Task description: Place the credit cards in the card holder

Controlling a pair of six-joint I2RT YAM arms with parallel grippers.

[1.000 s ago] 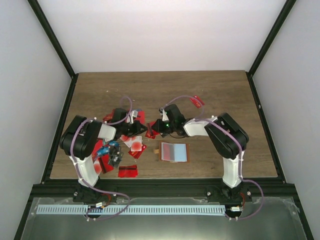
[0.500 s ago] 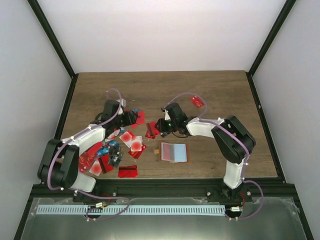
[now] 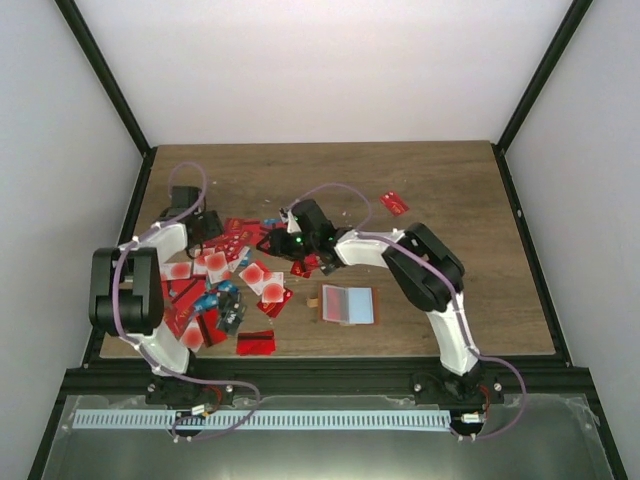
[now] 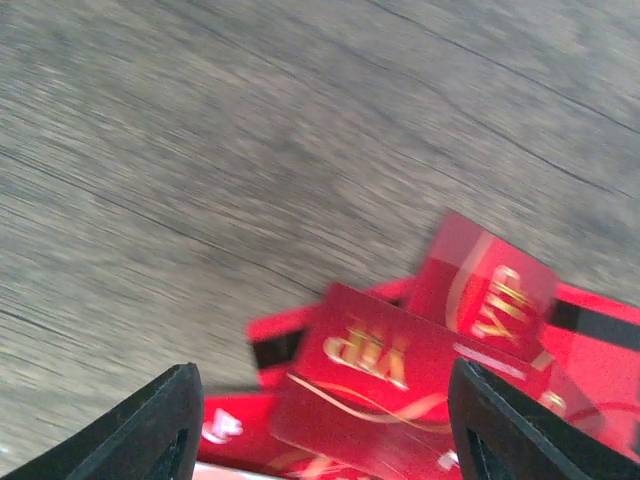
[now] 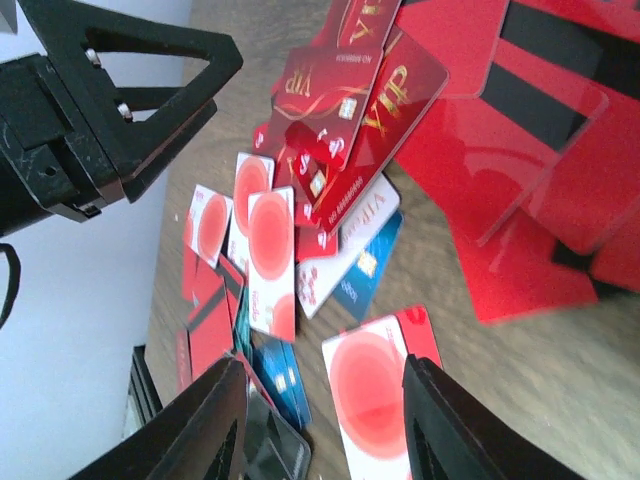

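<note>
The table [image 3: 450, 190] is brown wood grain with a matt finish. The credit cards [image 5: 350, 110] heaped toward its eight o'clock are thin glossy plastic, red with shiny gold print, and some catch pale reflections. The card holder [image 3: 348, 304] at six o'clock looks matt and leather-like at its orange-brown rim, with smooth inner panels. The left gripper [image 4: 320, 385] has matt black plastic fingers [image 4: 160, 430].
</note>
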